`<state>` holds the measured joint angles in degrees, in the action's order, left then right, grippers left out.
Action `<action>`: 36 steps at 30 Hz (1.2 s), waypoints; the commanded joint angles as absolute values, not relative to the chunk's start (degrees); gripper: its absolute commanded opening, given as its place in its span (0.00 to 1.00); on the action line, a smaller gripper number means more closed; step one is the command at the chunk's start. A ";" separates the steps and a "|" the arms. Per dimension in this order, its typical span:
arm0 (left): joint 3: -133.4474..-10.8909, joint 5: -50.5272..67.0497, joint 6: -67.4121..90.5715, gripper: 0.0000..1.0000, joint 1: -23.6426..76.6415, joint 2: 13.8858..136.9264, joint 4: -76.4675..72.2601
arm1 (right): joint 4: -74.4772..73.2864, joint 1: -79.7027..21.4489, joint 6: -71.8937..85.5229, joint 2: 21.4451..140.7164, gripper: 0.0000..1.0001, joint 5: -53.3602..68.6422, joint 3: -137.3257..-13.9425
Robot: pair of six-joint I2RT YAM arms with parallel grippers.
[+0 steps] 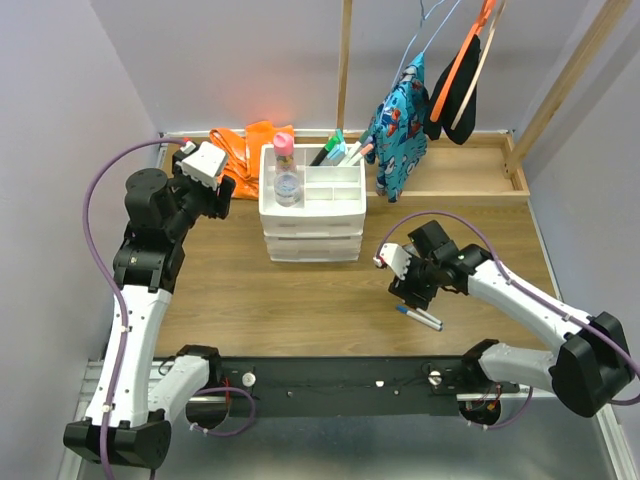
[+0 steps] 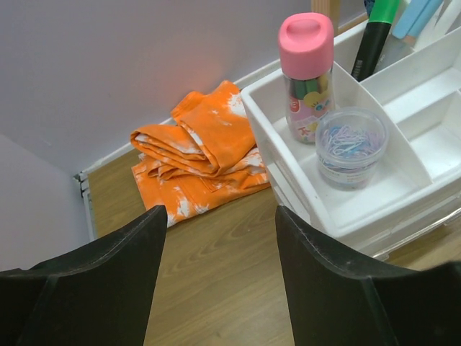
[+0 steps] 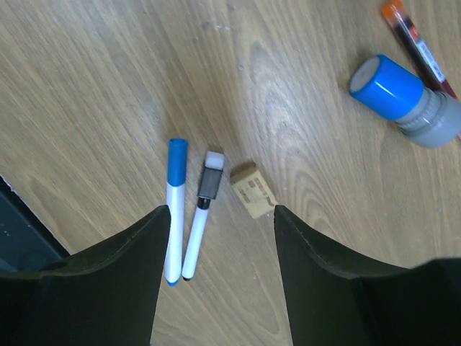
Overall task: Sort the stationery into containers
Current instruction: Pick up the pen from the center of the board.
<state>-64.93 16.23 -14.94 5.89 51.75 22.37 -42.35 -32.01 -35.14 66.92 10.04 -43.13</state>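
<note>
Nearest to the arm bases, the right gripper hangs low over the wooden table, on its right part. Its jaws are open and they hold nothing. Under it lie two thin white markers side by side: a marker with a blue cap and a marker with a white and black end. Their lower ends almost meet. A tan block lies just beside the second marker, on its right. Further to the right in the wrist view lies a stubby grey piece with a blue cap, and an orange-capped pen lies right against it.

Further back, in the middle of the table, stands the white drawer unit. In the long left compartment of its top tray there is a round clear jar with coloured paper clips inside, and behind it an upright bottle with a pink lid. A green and black highlighter stands in a rear compartment.

The left gripper is raised at the left of the unit, jaws open and empty. An orange cloth lies folded at the back wall, and clothes hang behind on the right.
</note>
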 commanded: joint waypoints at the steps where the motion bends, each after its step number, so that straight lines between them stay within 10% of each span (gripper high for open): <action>1: -65.13 19.42 -15.03 0.71 3.87 50.80 20.40 | -41.31 -34.62 -35.95 68.47 0.68 11.43 -42.98; 29: -62.23 19.34 -13.71 0.73 0.62 51.68 16.88 | -37.44 -38.58 -36.30 81.38 0.56 8.26 -41.93; 36: -61.26 19.51 -13.36 0.73 0.62 51.59 16.09 | -36.56 -39.55 -34.90 83.58 0.36 7.47 -41.75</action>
